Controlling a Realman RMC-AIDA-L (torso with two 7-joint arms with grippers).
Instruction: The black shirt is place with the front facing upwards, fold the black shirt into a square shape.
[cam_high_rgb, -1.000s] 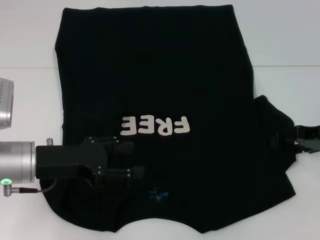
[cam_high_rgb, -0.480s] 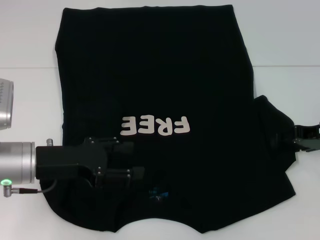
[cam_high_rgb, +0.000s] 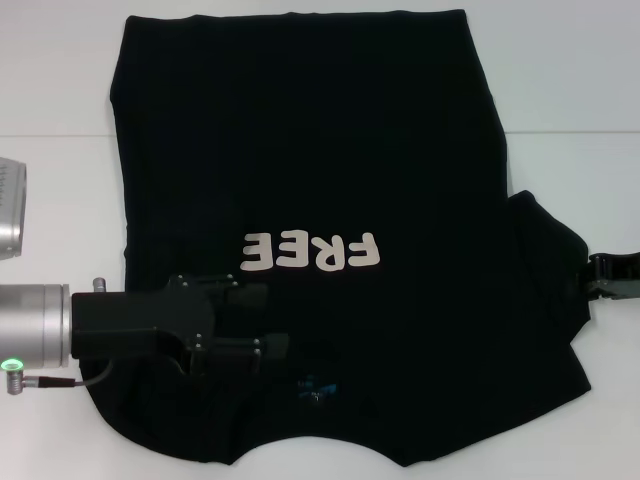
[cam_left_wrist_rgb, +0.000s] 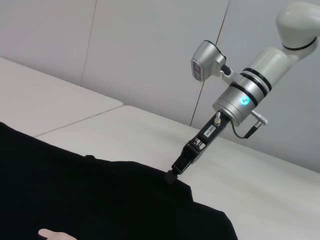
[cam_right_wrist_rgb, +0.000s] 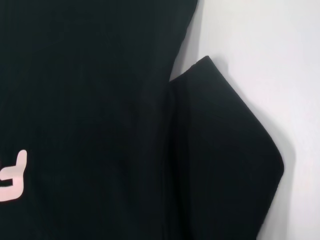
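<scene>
One black shirt (cam_high_rgb: 310, 200) spread front-up across the white counter (cam_high_rgb: 570, 80), left tool (cam_high_rgb: 262, 320) over its chest beside the collar, fingers apart, right tool (cam_high_rgb: 610, 277) at the sleeve edge, grip unreadable

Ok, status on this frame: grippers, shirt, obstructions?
Left gripper over black shirt, near collar. Right gripper at right sleeve edge. Shirt flat, left sleeve folded in. No obstructions.

The left arm reaches in from the left, its pincer (cam_high_rgb: 270, 320) raised and level. The right pincer (cam_high_rgb: 605, 277) sits far right.
</scene>
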